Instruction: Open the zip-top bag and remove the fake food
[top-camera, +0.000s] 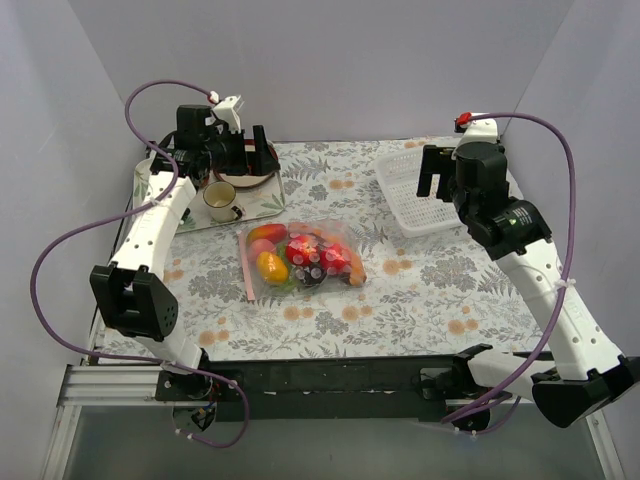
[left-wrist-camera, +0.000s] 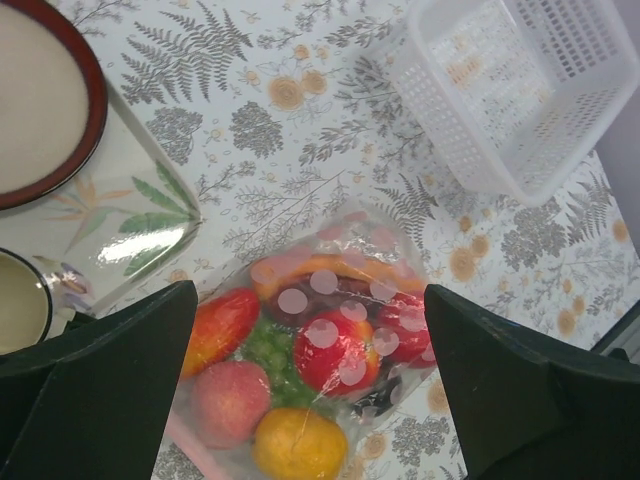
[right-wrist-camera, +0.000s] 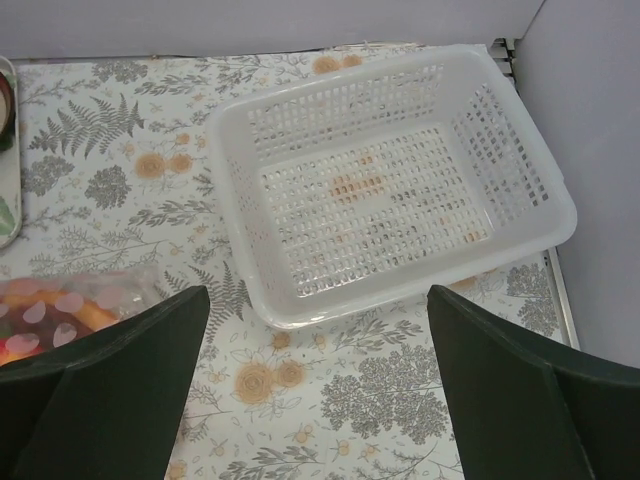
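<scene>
The zip-top bag (top-camera: 298, 257) lies flat in the middle of the table, its pink zip strip (top-camera: 246, 268) along its left edge. It holds the fake food (top-camera: 312, 259): red, orange, yellow and green pieces. In the left wrist view the bag (left-wrist-camera: 310, 350) shows between my open fingers, with a red fruit (left-wrist-camera: 335, 350), an orange (left-wrist-camera: 298, 443) and green grapes (left-wrist-camera: 270, 352) inside. My left gripper (top-camera: 250, 152) is open, high at the back left over the tray. My right gripper (top-camera: 433, 172) is open above the white basket (top-camera: 420, 190). Neither touches the bag.
A tray (top-camera: 190, 215) at the back left holds a brown-rimmed plate (top-camera: 245, 180) and a cup (top-camera: 221, 200). The white mesh basket (right-wrist-camera: 395, 195) stands empty at the back right. White walls close in the table on three sides.
</scene>
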